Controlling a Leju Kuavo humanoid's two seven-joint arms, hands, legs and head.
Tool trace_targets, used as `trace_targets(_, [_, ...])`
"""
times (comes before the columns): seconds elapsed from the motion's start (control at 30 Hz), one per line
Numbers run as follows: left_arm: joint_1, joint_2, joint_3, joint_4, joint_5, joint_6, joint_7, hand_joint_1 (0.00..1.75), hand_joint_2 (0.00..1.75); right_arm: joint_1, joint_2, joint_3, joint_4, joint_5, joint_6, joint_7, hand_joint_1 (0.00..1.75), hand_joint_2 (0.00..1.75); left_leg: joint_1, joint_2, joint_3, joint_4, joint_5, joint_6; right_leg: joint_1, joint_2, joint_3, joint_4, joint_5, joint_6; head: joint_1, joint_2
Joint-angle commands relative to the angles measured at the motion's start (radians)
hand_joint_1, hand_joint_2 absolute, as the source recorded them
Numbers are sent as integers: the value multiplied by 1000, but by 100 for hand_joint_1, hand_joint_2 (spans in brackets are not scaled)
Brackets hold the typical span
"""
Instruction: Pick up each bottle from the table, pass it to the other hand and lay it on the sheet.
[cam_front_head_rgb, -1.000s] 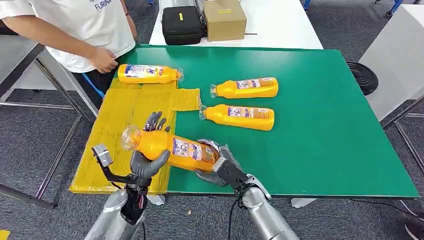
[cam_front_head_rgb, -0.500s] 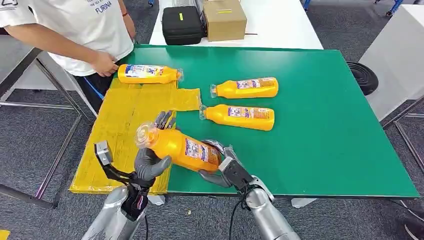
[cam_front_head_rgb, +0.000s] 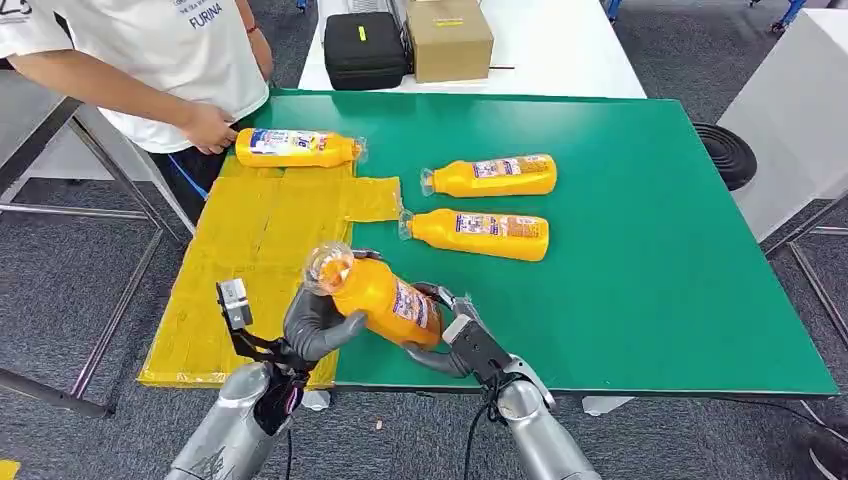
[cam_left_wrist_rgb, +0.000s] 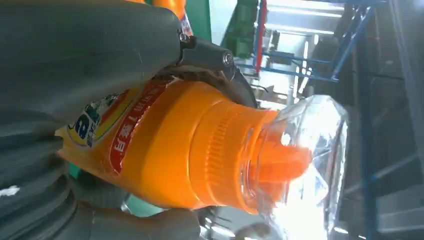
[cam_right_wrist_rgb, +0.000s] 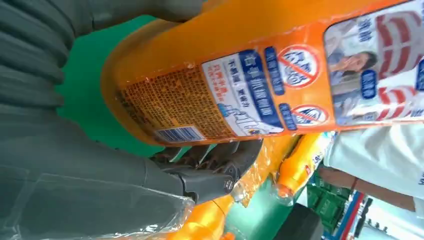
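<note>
With both hands (cam_front_head_rgb: 322, 325) (cam_front_head_rgb: 455, 335) clamped on the bottle (cam_front_head_rgb: 375, 295) beside the sheet (cam_front_head_rgb: 250, 240), I judged the left needed firm hold before release.

Head view bright, even, sharp; soft shadows. Wrist views close, slightly blurred; backlit glare, perhaps overexposed, behind clear cap (cam_left_wrist_rgb: 305, 165).

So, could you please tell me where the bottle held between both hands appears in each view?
Head view: held bottle, low centre, clear cap up-left.
Left wrist view: neck and cap at centre.
Right wrist view: base and label across the top.
Shared landmark: the green table.
</note>
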Motion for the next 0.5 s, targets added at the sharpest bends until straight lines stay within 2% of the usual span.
trace_targets(0.03, [-31,16,-56,46,-113,97,5,171,175,-20,7,-32,-13,-5,13,1,175,175,0,2,4,0,-2,0,1,1,4,0,-1,-3,0,0])
trace_targets(0.27, [-38,25,-70,56,-215,178,17,175,175,-19,6,-34,-20,-9,22,2,175,175,0,2,3,0,-1,0,0,1,2,0,0,-2,0,0])
trace_targets(0.5, [-37,21,-57,55,-232,193,28,175,175,-20,7,-35,-21,-12,28,4,175,175,-1,3,2,-1,-1,0,0,2,2,0,0,-1,0,0])
